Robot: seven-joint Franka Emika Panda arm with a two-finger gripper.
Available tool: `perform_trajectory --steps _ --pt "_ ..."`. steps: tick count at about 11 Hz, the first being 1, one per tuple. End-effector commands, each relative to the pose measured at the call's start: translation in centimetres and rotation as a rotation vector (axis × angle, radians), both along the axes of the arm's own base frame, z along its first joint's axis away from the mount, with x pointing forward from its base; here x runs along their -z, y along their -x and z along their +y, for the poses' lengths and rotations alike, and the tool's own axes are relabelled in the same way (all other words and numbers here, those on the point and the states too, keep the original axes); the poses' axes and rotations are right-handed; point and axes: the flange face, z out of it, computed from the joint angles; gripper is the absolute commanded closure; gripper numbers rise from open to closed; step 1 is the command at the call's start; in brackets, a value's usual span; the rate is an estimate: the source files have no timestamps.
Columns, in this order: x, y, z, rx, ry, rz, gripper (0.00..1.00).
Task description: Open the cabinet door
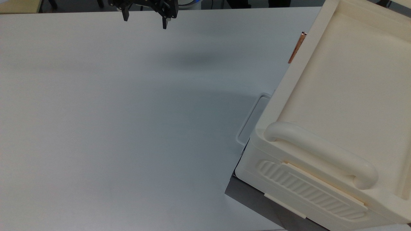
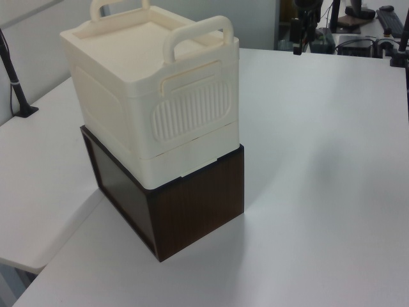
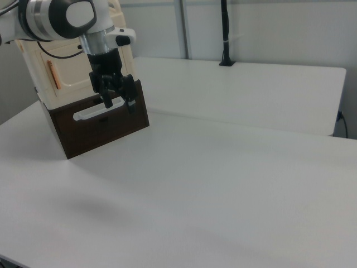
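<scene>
The cream cabinet stands at the top view's right, with its tray-like top and thick grab handle facing up. The cabinet door is shut, and its copper bar handle is upright on the right view's left side. The arm partly covers the door in the right view. My gripper hangs open above the table, far to the top view's left of the copper handle. Nothing is between its fingers. The left view shows the ribbed side of the cabinet.
The cabinet rests on a dark brown wooden box with a white drawer handle. The white table spreads wide in front. A black pole is clamped to a second table behind.
</scene>
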Motion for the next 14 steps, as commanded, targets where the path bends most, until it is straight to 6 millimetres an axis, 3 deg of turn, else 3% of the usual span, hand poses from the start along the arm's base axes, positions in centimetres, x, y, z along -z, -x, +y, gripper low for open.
perform_trajectory --steps 1,4,6,8,10,14 --pt "-0.5 0.3 0.1 -0.015 -0.019 -0.015 0.0" --pt "-0.5 -0.4 1.4 -0.163 -0.102 -0.019 0.0" --pt "-3.2 -0.6 3.2 -0.284 -0.167 -0.077 0.0" --pt "-5.4 -0.7 6.3 -0.377 -0.2 -0.127 0.0" --pt "-6.5 -1.3 10.6 -0.53 -0.193 -0.199 0.0" --pt "-5.3 -2.4 19.3 -0.748 -0.177 -0.306 0.0"
